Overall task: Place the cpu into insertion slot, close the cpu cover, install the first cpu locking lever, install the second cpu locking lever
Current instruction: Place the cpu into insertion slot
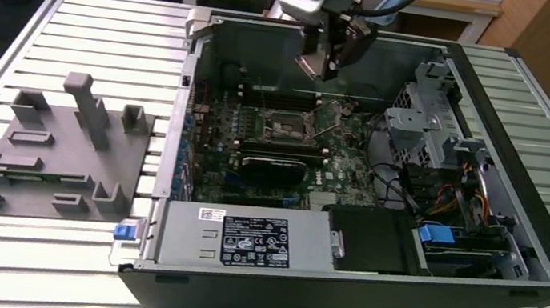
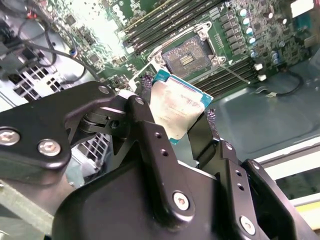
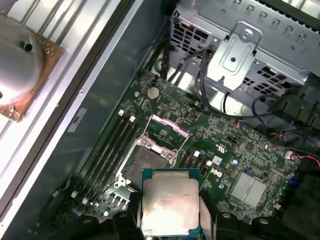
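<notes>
1. First, the exterior view: your hand [image 1: 321,70] hangs inside the open computer case [image 1: 341,301], which lies on its side on the slatted desk [image 1: 90,15]. The hand is over the far part of the motherboard [image 1: 252,163]. It is a little beyond the insertion slot [image 1: 285,129], toward the case's back wall. A grey moulded fixture [image 1: 60,148] rests on the desk at the exterior view's left, well apart from the case.

2. Next, the second wrist view: you can see the two black fingers [image 2: 150,135] clamped on opposite edges of the cpu [image 2: 175,110]. Its dull metal top faces the camera, with a green rim showing round it. The chip is held tilted and clear of the board. The insertion slot lies beyond it, uncovered, with its contact field bare. Rows of memory slots [image 2: 165,20] run alongside.

3. Last, the first wrist view: the cpu sits in the hand near the insertion slot and is not seated in it. The cpu cover [image 3: 170,126] stands raised at the slot's far edge. A metal drive cage [image 3: 240,45] sits past the board. A round silver part on a brown base [image 3: 20,65] lies outside the case wall.
</notes>
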`<state>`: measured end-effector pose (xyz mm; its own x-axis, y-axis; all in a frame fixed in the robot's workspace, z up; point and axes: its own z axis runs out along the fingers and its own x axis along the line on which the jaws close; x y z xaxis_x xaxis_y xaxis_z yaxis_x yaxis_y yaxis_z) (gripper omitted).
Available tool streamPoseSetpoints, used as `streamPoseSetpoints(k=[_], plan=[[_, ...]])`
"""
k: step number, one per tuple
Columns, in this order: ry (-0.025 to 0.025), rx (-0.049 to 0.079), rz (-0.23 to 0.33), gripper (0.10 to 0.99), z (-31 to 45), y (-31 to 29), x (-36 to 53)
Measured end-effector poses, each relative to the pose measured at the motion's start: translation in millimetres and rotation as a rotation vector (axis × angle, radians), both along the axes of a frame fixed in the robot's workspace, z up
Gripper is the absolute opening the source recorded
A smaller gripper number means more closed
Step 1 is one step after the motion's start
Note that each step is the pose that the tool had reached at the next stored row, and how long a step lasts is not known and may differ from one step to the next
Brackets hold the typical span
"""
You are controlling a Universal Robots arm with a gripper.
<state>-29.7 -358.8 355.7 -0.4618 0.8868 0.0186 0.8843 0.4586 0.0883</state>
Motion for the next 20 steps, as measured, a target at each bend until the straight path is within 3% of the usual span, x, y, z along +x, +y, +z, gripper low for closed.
streamPoseSetpoints(k=[11,20], plan=[[0.0000,0.000,-0.162,0.541,-2.8,0.2,0.0],[0.0000,0.000,-0.209,0.541,-7.2,0.4,-0.3]])
